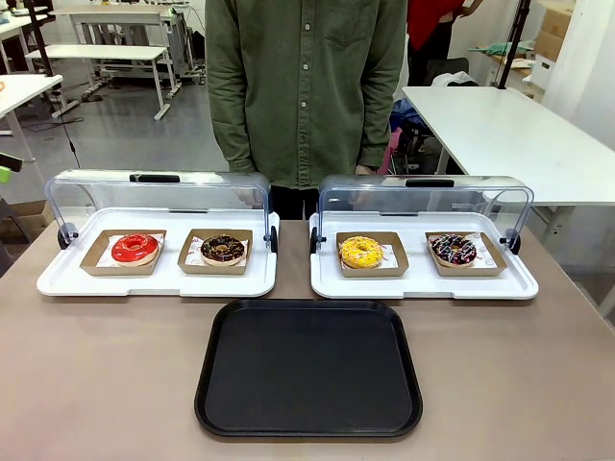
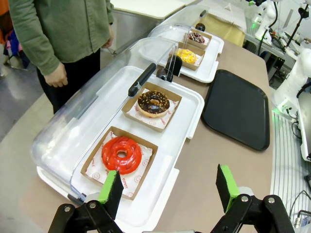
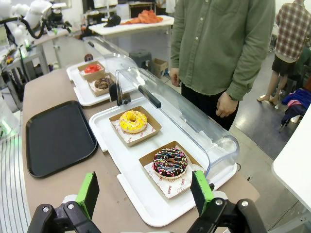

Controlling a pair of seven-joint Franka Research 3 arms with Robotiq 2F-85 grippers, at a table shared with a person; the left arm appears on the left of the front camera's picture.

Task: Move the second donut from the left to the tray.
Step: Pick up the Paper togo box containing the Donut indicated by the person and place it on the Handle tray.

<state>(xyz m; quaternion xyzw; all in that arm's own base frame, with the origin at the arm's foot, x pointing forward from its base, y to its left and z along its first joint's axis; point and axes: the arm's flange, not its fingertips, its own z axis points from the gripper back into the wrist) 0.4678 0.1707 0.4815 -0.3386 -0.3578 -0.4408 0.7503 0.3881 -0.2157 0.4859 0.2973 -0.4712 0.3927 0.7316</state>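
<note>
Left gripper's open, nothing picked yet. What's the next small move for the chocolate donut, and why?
Probably ease the left gripper forward past the red donut until it hangs over the chocolate donut. Its jaws stand open and empty, the domed lid is swung back so the cardboard holder looks reachable, and the black tray lies bare.

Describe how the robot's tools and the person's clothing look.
The left tool and right tool each have black jointed metal fingers tipped with bright green pads. The person wears an olive-green, long-sleeved button-up shirt.
</note>
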